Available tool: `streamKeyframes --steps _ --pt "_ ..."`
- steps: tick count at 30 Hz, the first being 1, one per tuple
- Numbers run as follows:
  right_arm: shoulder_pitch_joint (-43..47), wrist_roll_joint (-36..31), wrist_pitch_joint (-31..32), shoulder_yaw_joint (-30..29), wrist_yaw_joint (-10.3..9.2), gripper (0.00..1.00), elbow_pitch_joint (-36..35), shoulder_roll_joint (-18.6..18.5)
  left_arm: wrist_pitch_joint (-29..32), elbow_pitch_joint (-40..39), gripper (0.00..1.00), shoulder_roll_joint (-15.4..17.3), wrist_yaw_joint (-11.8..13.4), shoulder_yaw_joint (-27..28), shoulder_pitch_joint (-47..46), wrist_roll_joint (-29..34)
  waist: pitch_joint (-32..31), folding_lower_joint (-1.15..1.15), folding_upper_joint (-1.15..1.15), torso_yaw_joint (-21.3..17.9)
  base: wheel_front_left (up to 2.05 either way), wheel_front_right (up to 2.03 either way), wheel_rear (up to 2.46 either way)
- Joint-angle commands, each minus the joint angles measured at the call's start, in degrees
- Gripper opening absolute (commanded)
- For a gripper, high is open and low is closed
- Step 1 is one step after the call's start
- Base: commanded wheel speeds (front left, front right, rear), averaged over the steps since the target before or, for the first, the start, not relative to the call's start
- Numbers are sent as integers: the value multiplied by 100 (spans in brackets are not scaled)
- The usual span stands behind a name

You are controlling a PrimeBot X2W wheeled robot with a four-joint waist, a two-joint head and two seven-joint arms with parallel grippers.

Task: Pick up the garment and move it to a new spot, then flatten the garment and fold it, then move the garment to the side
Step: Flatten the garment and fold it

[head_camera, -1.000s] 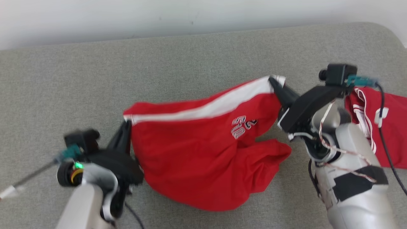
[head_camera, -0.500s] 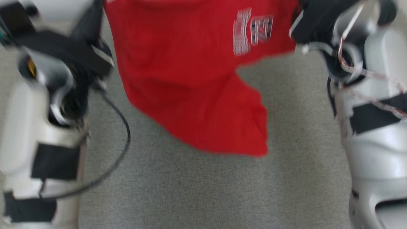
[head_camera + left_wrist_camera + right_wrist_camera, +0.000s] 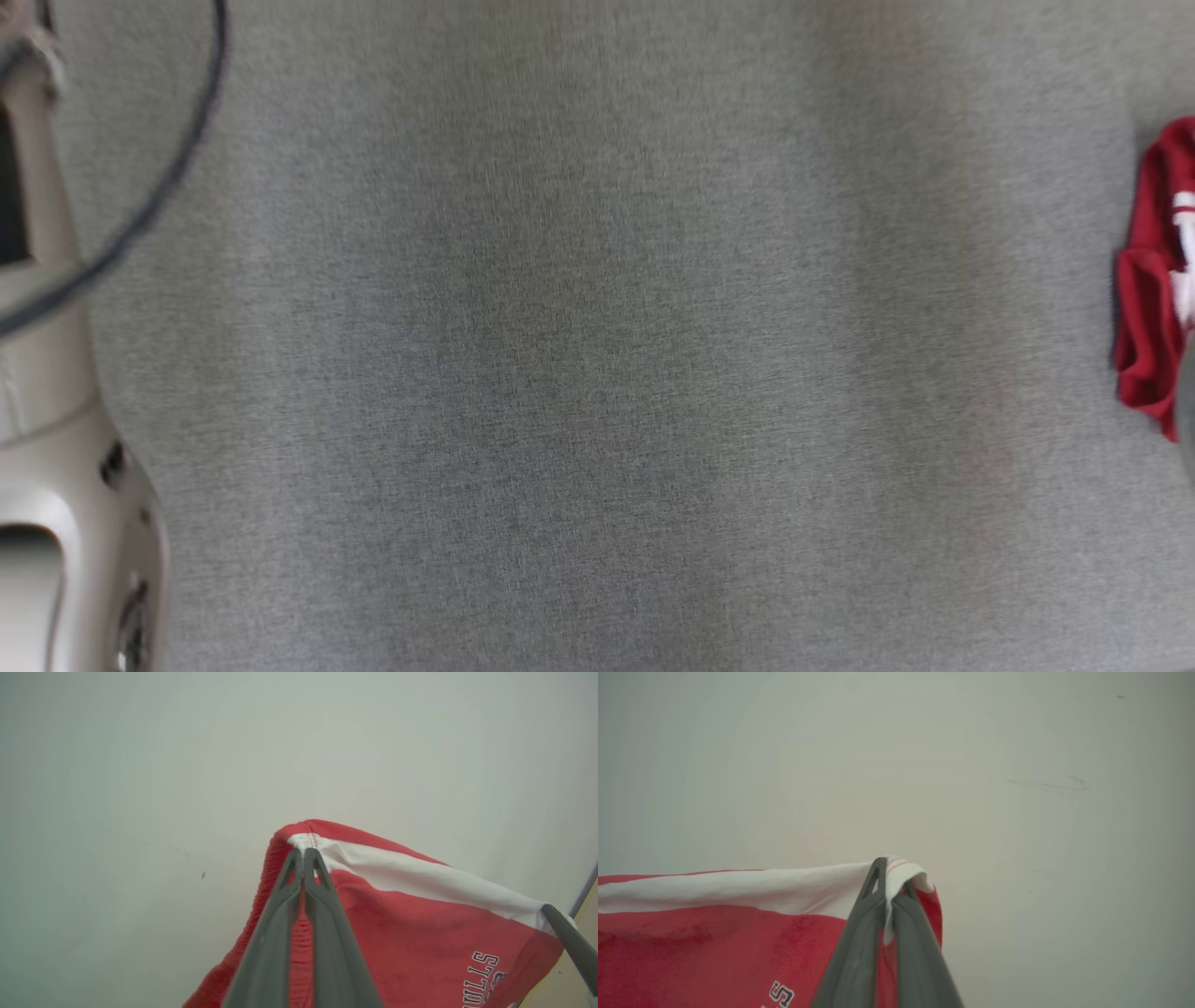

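The garment [image 3: 397,933] is a pair of red shorts with a white band and dark lettering, held up in front of a pale wall. My left gripper [image 3: 303,858] is shut on one corner of the white band. My right gripper [image 3: 892,877] is shut on the opposite corner of the garment [image 3: 714,942], where the white hem folds over a fingertip. The band runs taut between the two grips. In the left wrist view, the right gripper's dark finger [image 3: 570,947] shows at the far corner. The rest of the cloth hangs below, out of sight.
The head view looks down on a grey fabric surface [image 3: 597,373]. My pale left arm [image 3: 47,373] and a dark cable [image 3: 168,187] are at its left edge. A second red cloth with white stripes [image 3: 1153,280] lies at the right edge.
The head camera has tilted down. Both grippers have lifted the garment off the grey surface, still pinched at its two corners, and it has passed out of the top of the head view.
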Motion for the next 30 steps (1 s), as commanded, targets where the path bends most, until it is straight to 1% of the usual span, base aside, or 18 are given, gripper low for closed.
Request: streamKeyframes --steps 1,2,4,7,9,10,14,17,19,22,26,30 --pt "-185 -146 -222 15 -15 0 82 -44 -134 60 0 27 -44 32 -236 -13 469 -2 -1 -8 0 0 0" --pt "-320 -247 -400 1 -15 0 262 -47 -313 155 0 66 -86 -36 -421 26 558 -2 -1 6 0 0 0" --pt "-323 -296 -500 50 -15 0 447 -13 -477 259 0 88 -101 -109 -461 4 620 -2 -1 -4 0 0 0" --pt "-94 -190 -593 215 -15 0 750 -4 -684 441 0 175 -138 -313 -187 59 687 -2 -1 -23 0 0 0" --pt "85 -90 -695 438 -15 0 900 -21 -851 568 0 205 -151 -459 31 54 691 -2 -1 -52 0 0 0" --pt "85 -90 -695 438 -15 0 900 -21 -851 568 0 205 -151 -459 31 54 691 -2 -1 -52 0 0 0" --pt "543 215 -851 969 -15 0 1038 -155 -1098 563 0 348 -138 -869 548 -204 582 -2 -1 -92 0 0 0" --pt "947 558 -917 1310 -15 0 922 -326 -1266 420 0 457 -139 -1154 999 -488 380 -2 -1 -59 0 0 0" --pt "1269 801 -882 1470 -15 0 762 -513 -1366 263 0 528 -141 -1337 1347 -641 193 -2 -1 -20 0 0 0" --pt "1868 1311 -579 1574 -15 0 402 -729 -1463 -19 0 587 -141 -1610 1887 -929 -144 -2 -1 63 0 0 0" --pt "2953 1995 328 1545 -15 0 -299 -1039 -1585 -261 0 761 -141 -1899 2764 -1103 -616 -2 -1 94 0 0 0" --pt "4165 2249 1332 1391 -15 0 -1127 -1288 -1727 -278 0 818 -139 -1930 3605 -1176 -1061 -2 -1 61 0 0 0"
